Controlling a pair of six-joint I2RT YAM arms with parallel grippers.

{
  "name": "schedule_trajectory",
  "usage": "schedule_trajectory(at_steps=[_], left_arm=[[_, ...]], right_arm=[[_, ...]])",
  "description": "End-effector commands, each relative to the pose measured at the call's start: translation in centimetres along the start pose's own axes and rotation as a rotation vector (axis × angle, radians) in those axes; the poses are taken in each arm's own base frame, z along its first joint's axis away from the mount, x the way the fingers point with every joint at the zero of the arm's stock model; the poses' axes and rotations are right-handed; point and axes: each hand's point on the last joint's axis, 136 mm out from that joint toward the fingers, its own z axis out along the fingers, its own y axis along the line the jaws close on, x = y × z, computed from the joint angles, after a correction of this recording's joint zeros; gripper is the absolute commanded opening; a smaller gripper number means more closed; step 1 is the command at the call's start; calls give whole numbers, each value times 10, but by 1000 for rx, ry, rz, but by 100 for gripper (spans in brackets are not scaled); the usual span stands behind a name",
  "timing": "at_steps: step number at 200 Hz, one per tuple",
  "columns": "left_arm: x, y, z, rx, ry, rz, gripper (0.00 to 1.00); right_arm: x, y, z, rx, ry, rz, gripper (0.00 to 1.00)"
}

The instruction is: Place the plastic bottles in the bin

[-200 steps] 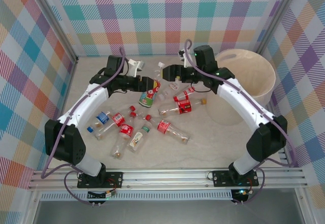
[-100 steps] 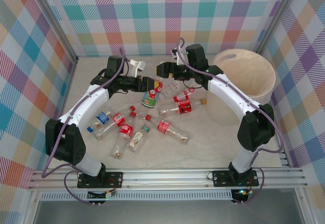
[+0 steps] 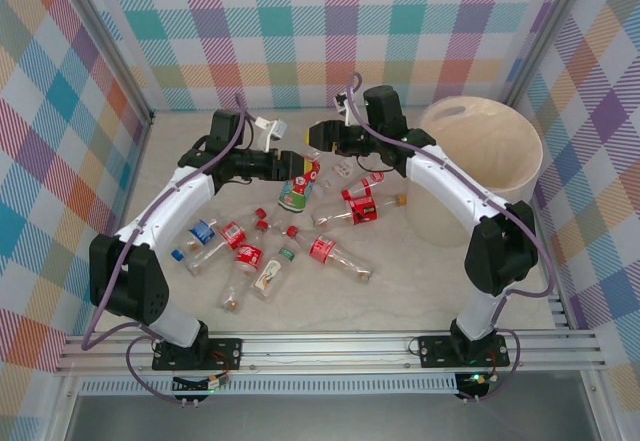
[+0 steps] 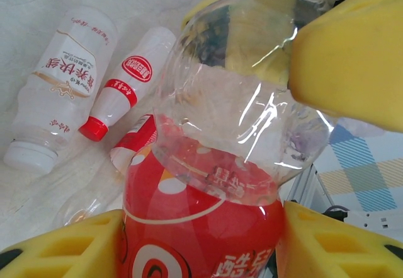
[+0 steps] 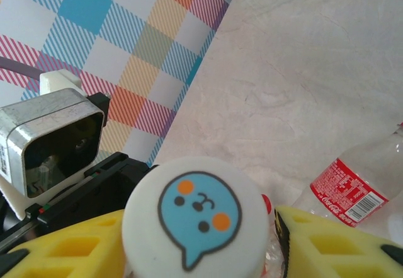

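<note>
Plastic bottles (image 3: 255, 261): nearest item; loose and scattered on the table (image 3: 420, 271) at lower centre of the top view, reaching right up to the bin, one in hand.
Step in hand (judged): hand-over of the red-labelled bottle (image 4: 201, 227) from the left arm to the right arm, at upper centre of the top view.
Procedure (judged): seat the right fingers fully on the cap end before the left pads let go. The clear wall looks thin and likely to buckle, so the stiff cap is the better purchase. Lift clear of the loose ones and release only once past the rim.
Left gripper (image 4: 198, 249): about half open; yellow pads (image 4: 63, 246) bear on both sides of the red label, and the bottle is held.
Right gripper (image 5: 201, 246): fingers (image 5: 340, 240) part-way apart, flanking a white cap (image 5: 195, 218) with a blue face sticker, judged to be the same bottle's. Whether they clamp it cannot be told.
Bin (image 3: 500, 161): farthest item, at upper right of the top view beside the right arm, apart from the held bottle.
</note>
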Motion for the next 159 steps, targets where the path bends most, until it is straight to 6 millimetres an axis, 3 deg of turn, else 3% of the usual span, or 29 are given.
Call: schedule_trajectory(at_steps=[1,24,46,69,86,96,134,159], left_arm=[[-7,-13,-6,40,-33,32,57],[-12,-10,-11,21,-59,21,74],[-34,-1,-40,-26,-148,-5,100],[-55,3,-85,-123,-289,5,100],[-56,15,-110,-262,-347,5,100],[-52,31,-121,-352,-358,-35,100],[-13,90,-148,-675,-222,-149,100],[11,117,-189,-981,-110,-55,100]], right_arm=[[-2,7,1,-21,-6,-17,46],[-7,10,-4,1,-12,-35,43],[-18,15,-15,46,-37,-78,43],[-41,21,-41,141,-84,-139,42],[-59,29,-74,220,-122,-179,43],[-67,36,-97,265,-143,-207,42],[-92,56,-198,394,-271,-254,39],[-97,60,-271,525,-381,-269,36]])
